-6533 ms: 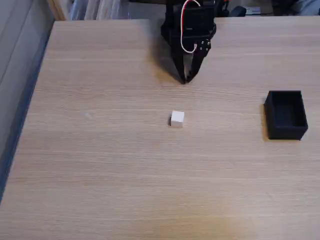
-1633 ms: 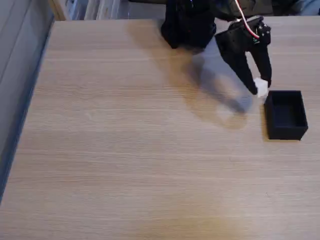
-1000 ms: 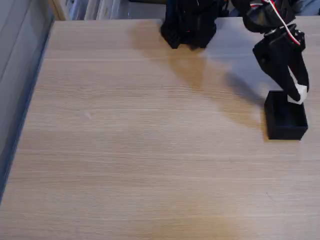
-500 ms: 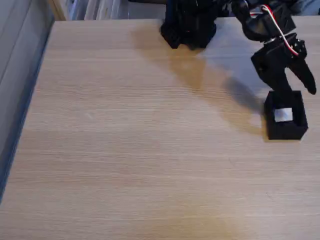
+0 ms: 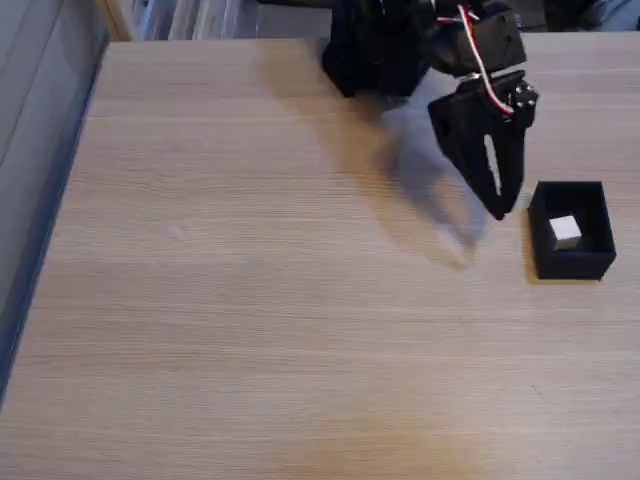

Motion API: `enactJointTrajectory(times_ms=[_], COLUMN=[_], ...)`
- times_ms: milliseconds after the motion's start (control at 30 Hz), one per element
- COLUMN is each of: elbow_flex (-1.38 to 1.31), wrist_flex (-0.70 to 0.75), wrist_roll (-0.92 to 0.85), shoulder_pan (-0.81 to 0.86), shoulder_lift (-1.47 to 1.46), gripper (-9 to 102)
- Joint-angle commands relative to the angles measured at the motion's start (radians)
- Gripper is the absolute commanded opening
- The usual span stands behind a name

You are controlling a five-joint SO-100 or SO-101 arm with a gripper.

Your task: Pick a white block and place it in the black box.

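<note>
The white block (image 5: pixel 565 231) lies inside the black box (image 5: pixel 573 263), which stands at the right side of the wooden table. My black gripper (image 5: pixel 503 203) hangs above the table just left of the box, its fingers pointing down and nearly together, with nothing between them. Red and white wires run over its back.
The arm's black base (image 5: pixel 375 45) stands at the table's far edge. The table's left edge (image 5: pixel 60 200) drops off beside a grey floor strip. Bare wood stretches across the middle and front of the table.
The gripper carried the white block from the table's middle to the box and let it go inside. Since half a second ago it has swung left, away from the box, and its fingers have drawn together.
</note>
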Motion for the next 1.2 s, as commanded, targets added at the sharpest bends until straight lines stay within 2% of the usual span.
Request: enactJointTrajectory(times_ms=[0,100,200,500,600,833,1167], elbow_flex=[0.015,0.048,0.115,0.344,0.391,0.443,0.443], wrist_flex=[0.293,0.48,0.601,0.859,0.874,0.94,0.94], wrist_roll=[0.043,0.075,0.084,0.023,0.083,0.083,0.081], shoulder_pan=[0.097,0.176,0.255,0.379,0.388,0.38,0.373], shoulder_lift=[0.114,0.17,0.247,0.6,0.678,0.896,0.897], gripper=[0,0,0,0,0,0,0])
